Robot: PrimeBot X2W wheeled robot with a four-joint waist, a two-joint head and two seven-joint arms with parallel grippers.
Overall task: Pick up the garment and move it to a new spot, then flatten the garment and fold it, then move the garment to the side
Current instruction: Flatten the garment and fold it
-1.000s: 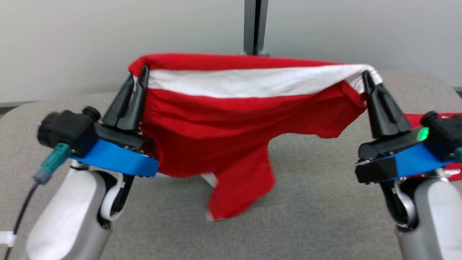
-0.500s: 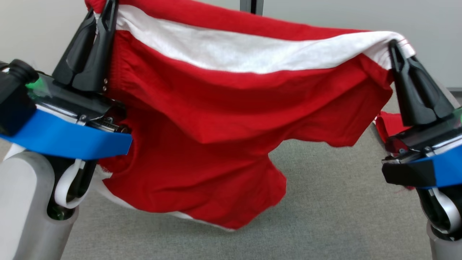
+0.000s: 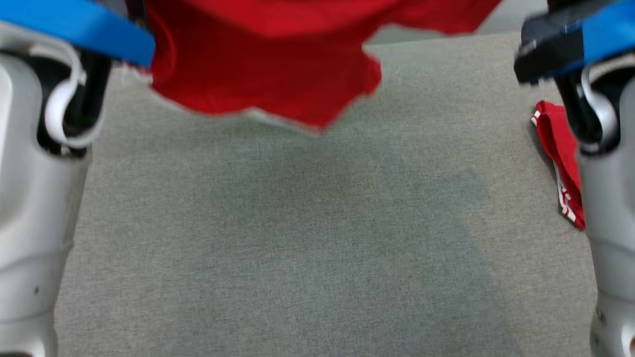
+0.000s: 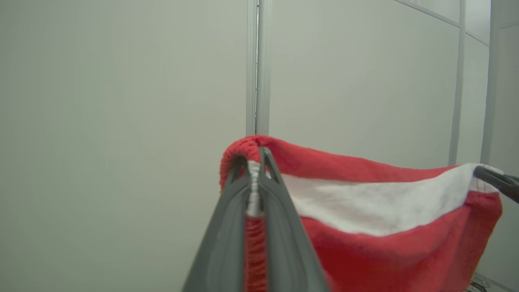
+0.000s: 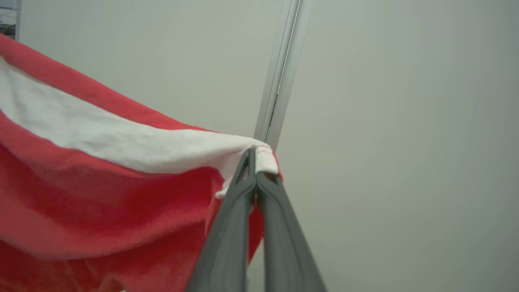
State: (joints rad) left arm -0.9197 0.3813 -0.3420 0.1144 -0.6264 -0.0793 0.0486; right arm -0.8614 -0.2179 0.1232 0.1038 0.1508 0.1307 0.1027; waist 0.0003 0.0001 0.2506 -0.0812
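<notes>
Garment (image 4: 405, 259) (white band (image 4: 365, 207) up) spans sideways, left gripper (image 4: 254, 157) to right gripper (image 5: 252, 157).

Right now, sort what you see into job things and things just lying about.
Job: red-and-white garment; left gripper and right gripper, both shut on its top edge.
Lying about: second red cloth on the grey surface, right side; metal post.

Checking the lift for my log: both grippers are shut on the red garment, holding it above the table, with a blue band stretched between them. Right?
Not quite. The band between them is white, not blue; the left wrist view shows it. The rest holds: left gripper and right gripper are shut on the garment, held above the table.
</notes>
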